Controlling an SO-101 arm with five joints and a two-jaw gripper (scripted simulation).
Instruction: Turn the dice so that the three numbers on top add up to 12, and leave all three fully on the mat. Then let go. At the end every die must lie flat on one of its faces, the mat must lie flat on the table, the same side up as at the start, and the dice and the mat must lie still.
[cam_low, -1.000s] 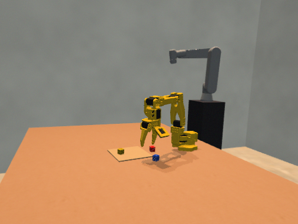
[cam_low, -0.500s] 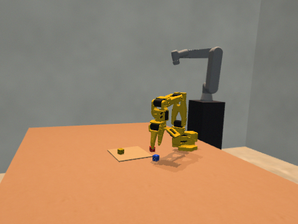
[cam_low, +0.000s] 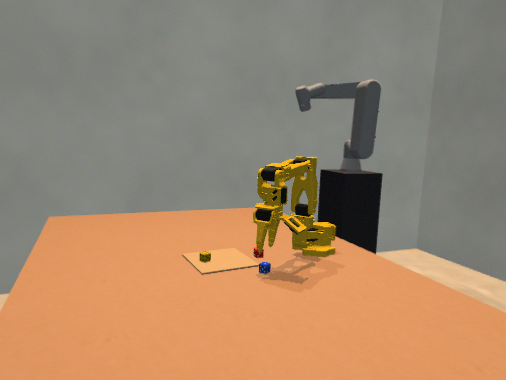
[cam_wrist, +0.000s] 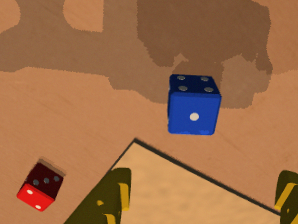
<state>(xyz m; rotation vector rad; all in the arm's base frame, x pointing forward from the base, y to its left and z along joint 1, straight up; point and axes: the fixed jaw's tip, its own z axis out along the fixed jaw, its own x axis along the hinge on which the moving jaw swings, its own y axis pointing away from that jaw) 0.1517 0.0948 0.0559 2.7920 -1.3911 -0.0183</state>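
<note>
The tan mat [cam_low: 220,260] lies flat on the orange table. A red die [cam_low: 258,252] lies on the table just off the mat's right corner, left of my left finger in the wrist view [cam_wrist: 40,185]. A blue die [cam_low: 264,267] [cam_wrist: 193,104] lies on the table off the mat's near right edge, beyond the mat corner; its side shows one pip. My gripper [cam_low: 265,245] points down from above the mat's right corner, partly open with nothing between the fingers.
My yellow arm's base [cam_low: 312,237] stands right of the mat. A grey robot arm on a black pedestal [cam_low: 350,207] stands behind it at the table's far right edge.
</note>
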